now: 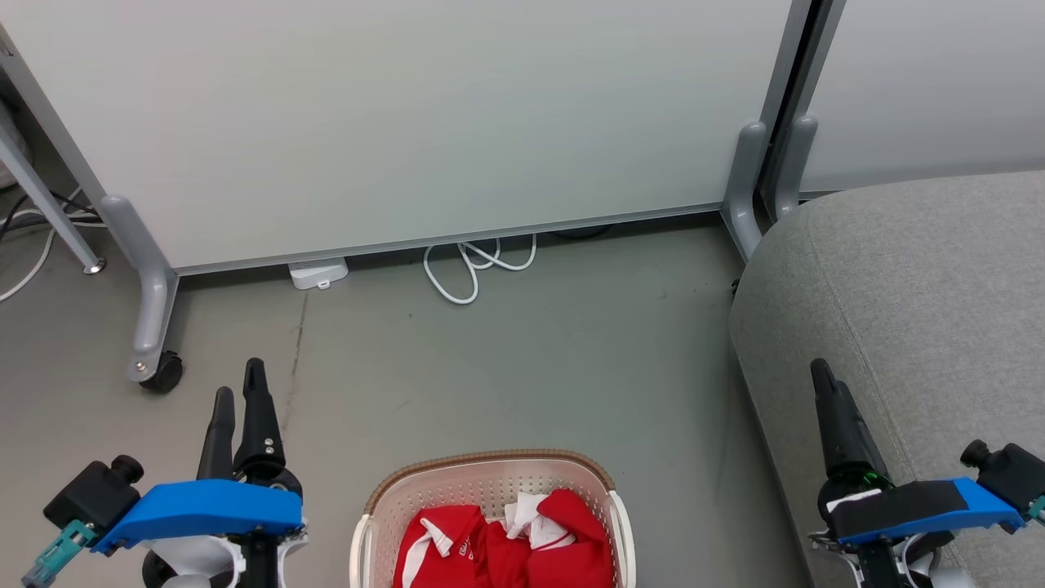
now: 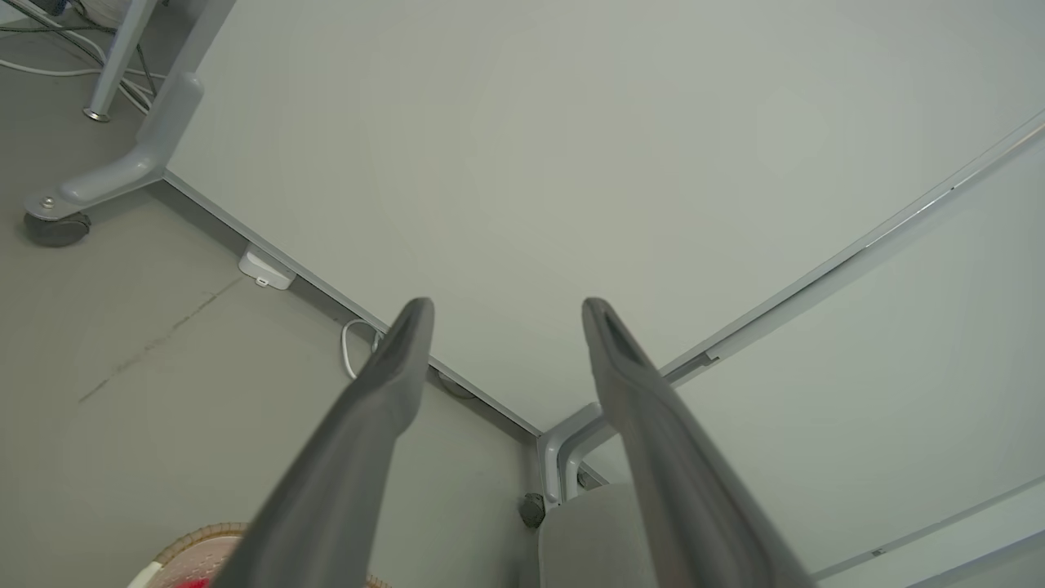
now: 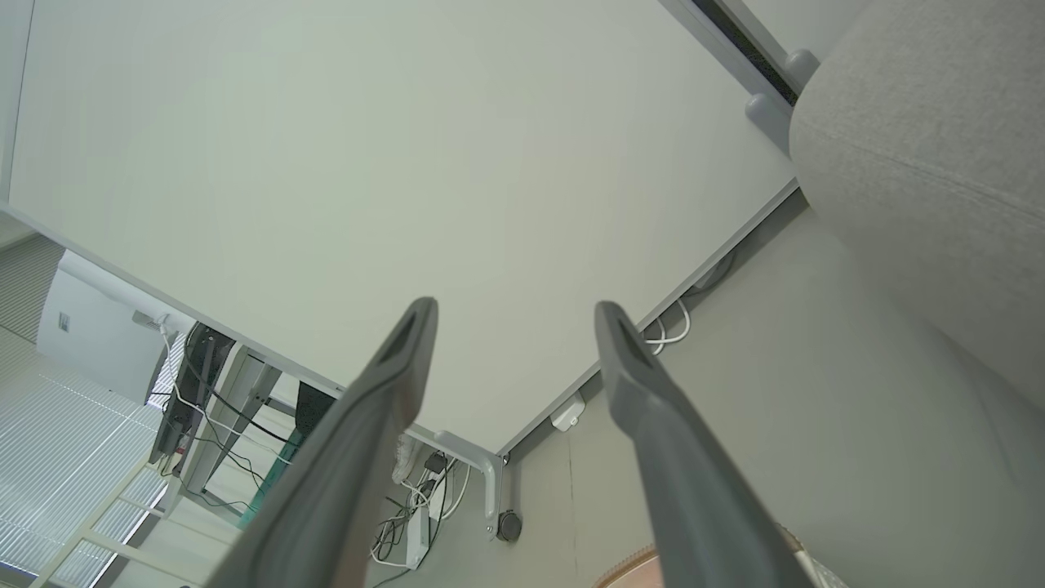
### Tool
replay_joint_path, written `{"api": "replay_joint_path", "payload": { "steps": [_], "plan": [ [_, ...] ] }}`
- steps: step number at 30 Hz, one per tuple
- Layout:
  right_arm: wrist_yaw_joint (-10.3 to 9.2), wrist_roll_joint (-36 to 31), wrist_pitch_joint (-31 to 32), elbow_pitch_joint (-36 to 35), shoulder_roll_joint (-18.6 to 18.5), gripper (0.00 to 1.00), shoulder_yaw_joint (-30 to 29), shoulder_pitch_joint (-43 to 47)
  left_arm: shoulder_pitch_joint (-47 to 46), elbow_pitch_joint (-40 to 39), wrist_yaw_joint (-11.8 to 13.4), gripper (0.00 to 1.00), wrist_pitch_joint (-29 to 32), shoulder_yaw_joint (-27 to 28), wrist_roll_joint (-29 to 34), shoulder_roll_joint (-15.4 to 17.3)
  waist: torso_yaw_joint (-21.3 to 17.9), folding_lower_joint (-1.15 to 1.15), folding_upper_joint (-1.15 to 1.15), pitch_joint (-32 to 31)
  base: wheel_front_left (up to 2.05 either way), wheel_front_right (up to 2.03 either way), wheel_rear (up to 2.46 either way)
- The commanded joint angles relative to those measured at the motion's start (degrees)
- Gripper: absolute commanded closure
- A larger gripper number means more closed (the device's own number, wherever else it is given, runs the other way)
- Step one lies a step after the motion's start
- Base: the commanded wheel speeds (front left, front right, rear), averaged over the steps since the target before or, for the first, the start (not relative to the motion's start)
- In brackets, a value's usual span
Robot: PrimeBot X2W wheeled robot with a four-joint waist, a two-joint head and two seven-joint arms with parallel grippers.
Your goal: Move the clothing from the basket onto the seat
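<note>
The clothing [image 1: 498, 543] is lying heaped in the basket [image 1: 490, 459] on the floor, between the two arms and back from their fingertips — somewhat nearer the left gripper [image 1: 238, 381]. Both grippers' jaws are standing spread and empty. The right gripper [image 1: 823, 377] is hovering over the edge of the seat [image 1: 922, 327] — the drop side.
</note>
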Motion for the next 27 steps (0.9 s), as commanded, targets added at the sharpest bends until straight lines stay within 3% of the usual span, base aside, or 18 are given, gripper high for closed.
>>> {"api": "replay_joint_path", "payload": {
  "steps": [1,13,27],
  "plan": [
    [0.07,-1.7,-0.6,-1.0,-0.4,0.0,0.3,-1.5,-1.7,-1.1,0.1,0.0,-0.6,-0.5,2.3,0.5,0.0,0.0,0.0,0.0,0.0,0.0,0.0],
    [0.09,-12.7,-2.7,-1.0,-0.5,0.0,1.8,-1.2,-1.8,0.0,0.8,0.0,-2.7,-3.3,15.4,0.8,0.1,0.0,0.0,0.0,0.0,0.0,0.0],
    [0.11,-22.6,-4.9,0.2,-0.6,0.0,2.2,-1.3,-1.8,0.6,2.0,0.0,-5.0,-6.3,24.8,1.5,0.2,0.0,0.0,0.0,0.0,0.0,0.0]
  ]
}}
